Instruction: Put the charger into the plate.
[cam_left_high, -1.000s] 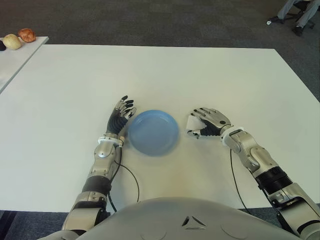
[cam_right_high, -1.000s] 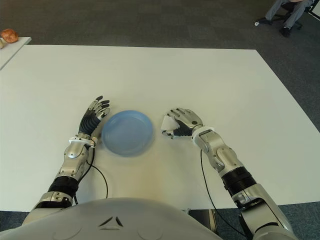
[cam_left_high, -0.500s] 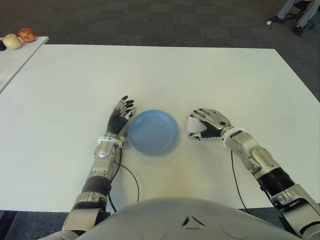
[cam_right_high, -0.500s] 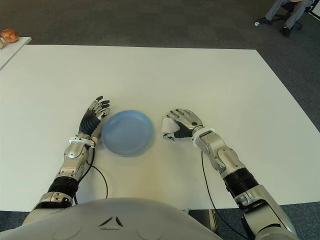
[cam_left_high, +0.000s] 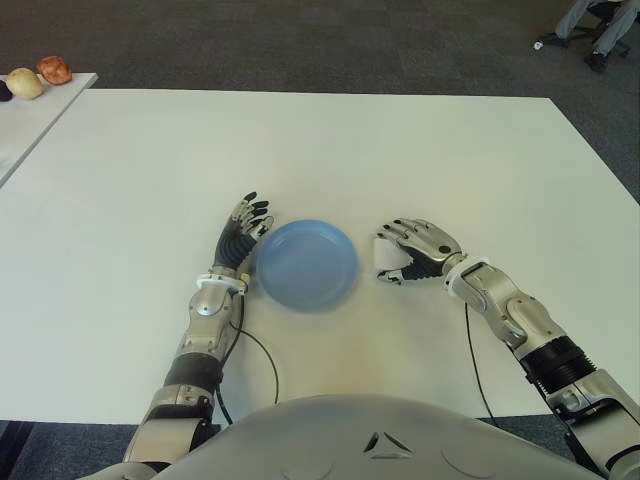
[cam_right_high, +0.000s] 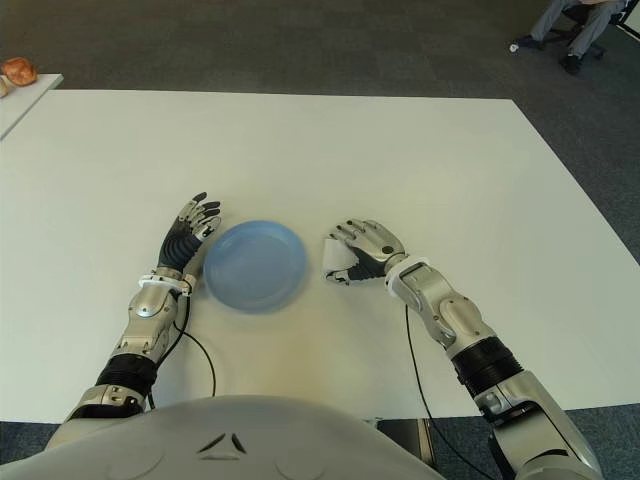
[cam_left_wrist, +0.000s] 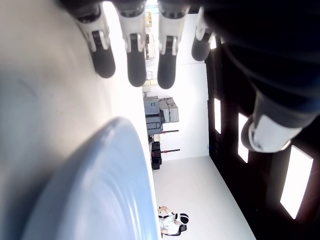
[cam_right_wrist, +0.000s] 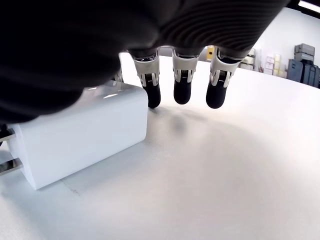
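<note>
I see the white charger lying on the table at the plate's 3 o'clock, just beside the rim. My right hand is spread over it; its wrist view shows fingertips hanging past the block, whether gripping I cannot tell. My left hand at 9 o'clock lies open, fingers straight
</note>
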